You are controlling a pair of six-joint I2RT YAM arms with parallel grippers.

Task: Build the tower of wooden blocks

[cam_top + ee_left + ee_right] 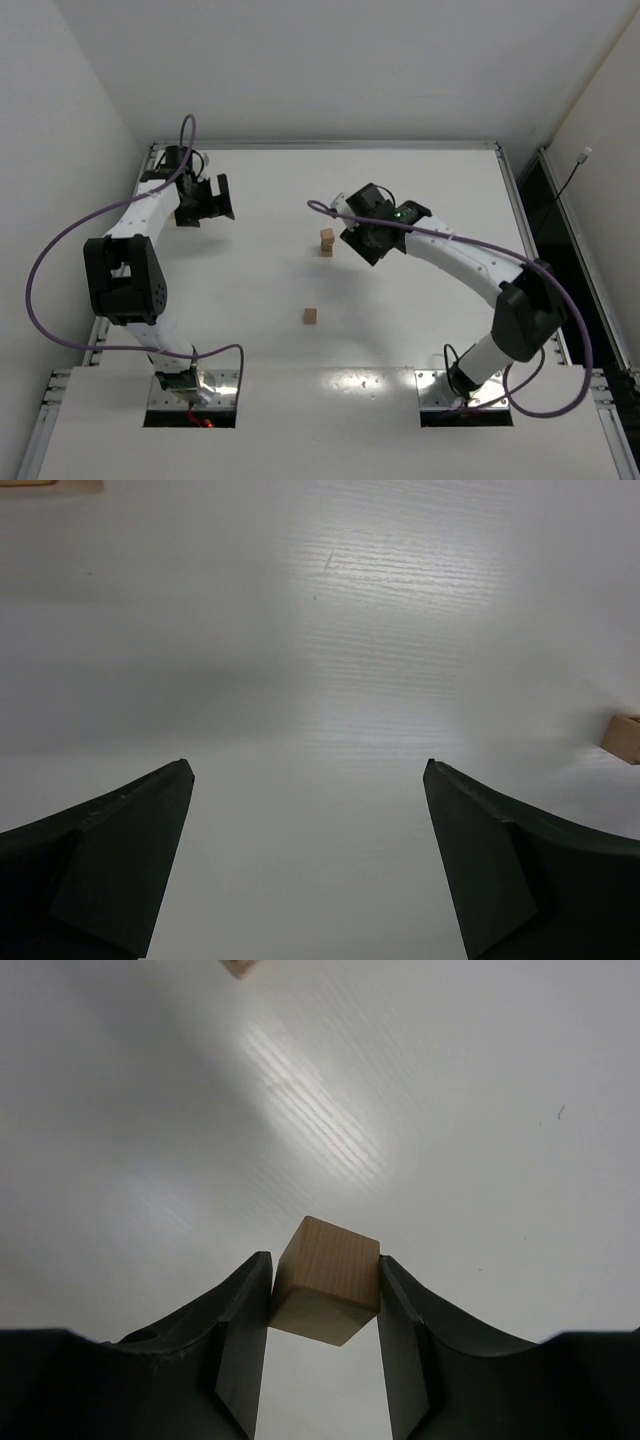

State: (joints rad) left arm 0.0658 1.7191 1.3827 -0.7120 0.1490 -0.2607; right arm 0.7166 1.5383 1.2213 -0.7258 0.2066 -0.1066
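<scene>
My right gripper [323, 1295] is clamped on the held block [327, 1272], one finger pressed to each side. Seen from above, it sits just right of the tower [327, 241], which looks two blocks high. A loose block [310, 316] lies alone on the near side of the tower. My left gripper [207, 198] hangs well left of the tower, spread wide and holding nothing.

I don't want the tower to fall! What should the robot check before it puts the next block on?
1. The right gripper grips the held block: ok.
2. The tower stands up: ok.
3. The held block is right above the tower: not ok, it is off to one side.
4. The left gripper is open, far from the tower: ok.
5. The spare block is out of the way: ok.
</scene>
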